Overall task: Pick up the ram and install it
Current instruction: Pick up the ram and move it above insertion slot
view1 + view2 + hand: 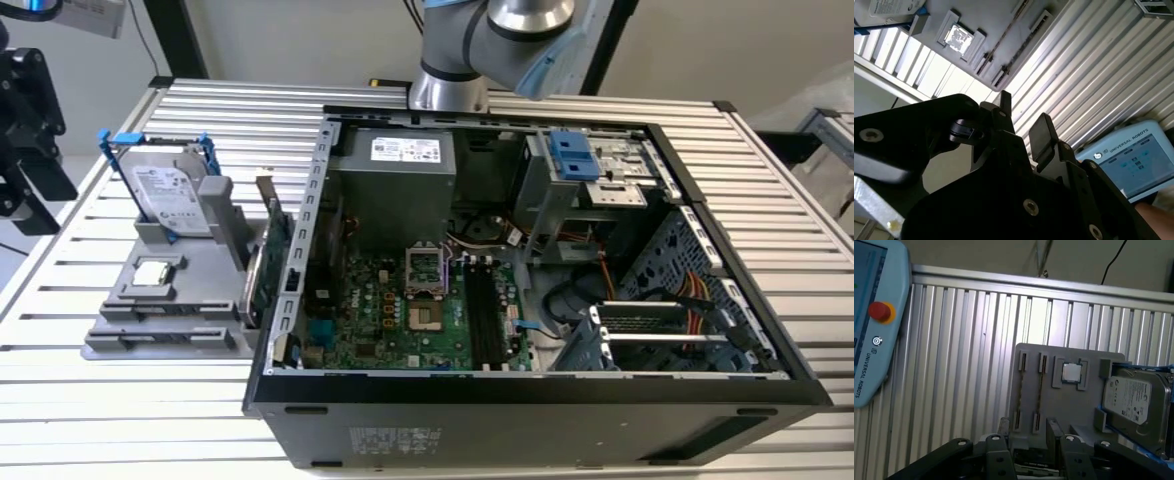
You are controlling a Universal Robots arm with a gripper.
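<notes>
Grey plastic holder [1064, 405] on the ribbed bench [954, 365] carries thin strips standing edge-on in two slots, seemingly the ram [1040, 390]. The claw [1022, 111] hangs near the holder, fingers spread apart and gripping nothing.

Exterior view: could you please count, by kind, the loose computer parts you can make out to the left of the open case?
Hard drive: 1
Processor chip: 1
Green expansion card: 1
Ram stick: 2
Total: 5
</notes>
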